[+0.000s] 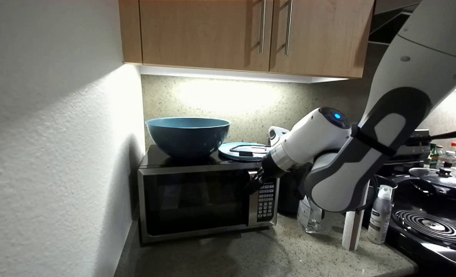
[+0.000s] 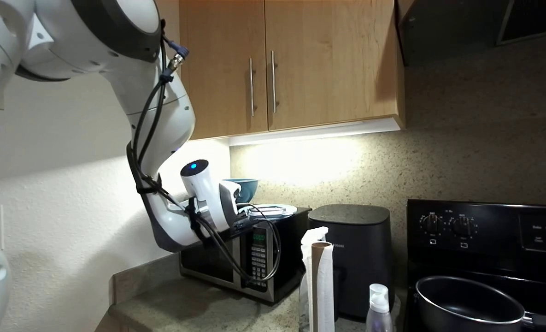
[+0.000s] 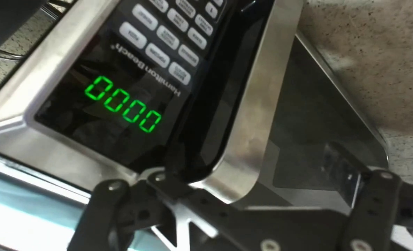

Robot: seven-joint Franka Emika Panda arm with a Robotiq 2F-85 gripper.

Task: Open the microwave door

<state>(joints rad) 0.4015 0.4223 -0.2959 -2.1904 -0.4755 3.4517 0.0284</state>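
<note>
The microwave door (image 1: pixel 195 204) is a silver-framed dark glass panel and looks closed. It also shows in the other exterior view, partly behind the arm (image 2: pixel 206 260), and its glass shows in the wrist view (image 3: pixel 307 104). Its upright silver handle (image 3: pixel 262 87) stands beside the button panel with the green display (image 3: pixel 122 104). My gripper (image 3: pixel 257 157) is open around the handle's upper end. One finger is on the button-panel side; the other is over the door glass, apart from the handle. Contact of the panel-side finger is hard to tell. In an exterior view my gripper (image 1: pixel 255 182) is at the handle's top.
A blue bowl (image 1: pixel 188 138) and a light-blue plate (image 1: pixel 228 151) with a cable sit on the microwave. A wall (image 1: pixel 58 154) stands left of it. A black appliance (image 2: pixel 349 258), clear bottle (image 1: pixel 309 216), paper roll (image 2: pixel 321 281) and spray can (image 1: pixel 380 217) stand to its right. Cabinets (image 1: pixel 208 34) hang above.
</note>
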